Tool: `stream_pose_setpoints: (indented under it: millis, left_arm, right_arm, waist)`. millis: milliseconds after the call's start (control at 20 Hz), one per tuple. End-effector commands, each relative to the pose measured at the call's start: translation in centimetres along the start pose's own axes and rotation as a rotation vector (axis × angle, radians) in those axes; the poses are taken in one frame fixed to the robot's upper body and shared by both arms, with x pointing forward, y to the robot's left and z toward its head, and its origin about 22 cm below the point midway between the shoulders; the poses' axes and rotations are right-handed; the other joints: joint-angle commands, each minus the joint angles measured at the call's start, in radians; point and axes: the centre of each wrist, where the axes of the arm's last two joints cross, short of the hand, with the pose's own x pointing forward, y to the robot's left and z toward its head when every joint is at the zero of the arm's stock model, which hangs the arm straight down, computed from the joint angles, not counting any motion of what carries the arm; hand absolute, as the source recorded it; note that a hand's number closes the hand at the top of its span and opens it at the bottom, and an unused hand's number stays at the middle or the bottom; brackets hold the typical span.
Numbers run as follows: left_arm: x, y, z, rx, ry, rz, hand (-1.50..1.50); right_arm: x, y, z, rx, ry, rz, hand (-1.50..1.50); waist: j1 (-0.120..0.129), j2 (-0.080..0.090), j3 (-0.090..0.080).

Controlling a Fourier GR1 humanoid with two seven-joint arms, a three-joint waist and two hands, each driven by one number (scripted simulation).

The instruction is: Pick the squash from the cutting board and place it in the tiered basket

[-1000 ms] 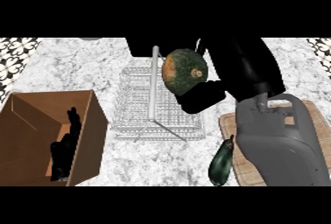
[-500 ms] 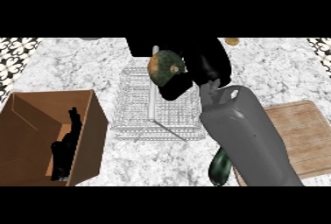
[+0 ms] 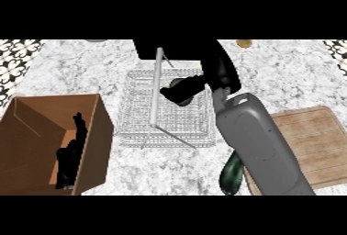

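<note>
You're watching right robot hand [image 3: 187, 93] hovering over dark green round squash [image 3: 176, 82], let go and lying in white wire tiered basket [image 3: 139, 124], frame ctr; left robot hand [image 3: 71, 151] resting open, lower left.

White desk [image 3: 291, 73] veined grey; silvery wire-mesh basket [image 3: 139, 124]; tan wood-grained cutting board [image 3: 318, 137]; brown box [image 3: 41, 128]; dark green squash [image 3: 177, 84].

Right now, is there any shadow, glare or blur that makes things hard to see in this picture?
Head view: even light, no glare on the counter; the black right robot hand covers most of the squash at the wire basket; the left robot hand is just a flat black shape inside the box, with no shading on it.
</note>
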Motion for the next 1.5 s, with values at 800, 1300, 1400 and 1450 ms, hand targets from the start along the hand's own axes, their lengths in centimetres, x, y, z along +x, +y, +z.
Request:
stream_pose_setpoints:
  millis: [800,1300,1400,1450]
  left_arm:
    - [-2.2,0.5,0.5,0.019,0.116,0.021,0.0]
    - [-1.8,0.9,0.6,0.012,0.111,0.017,0.0]
    - [-3.4,-0.1,2.1,0.034,0.129,0.008,0.0]
    - [-2.5,1.0,0.7,0.04,0.113,0.008,0.0]
  right_arm:
    - [-4.8,-18.2,4.7,-0.546,0.05,-0.352,-1.5]
    - [-14.1,-32.6,14.5,-0.509,0.052,-0.346,-1.5]
    - [-15.4,-34.5,16.8,-0.473,0.022,-0.363,-1.5]
    - [-16.0,-34.5,17.8,-0.439,0.007,-0.346,-1.5]
  waist:
    - [-0.049,0.0,-0.014]
    - [-0.052,0.004,-0.012]
    - [-0.059,0.002,-0.012]
    - [-0.06,0.001,-0.013]
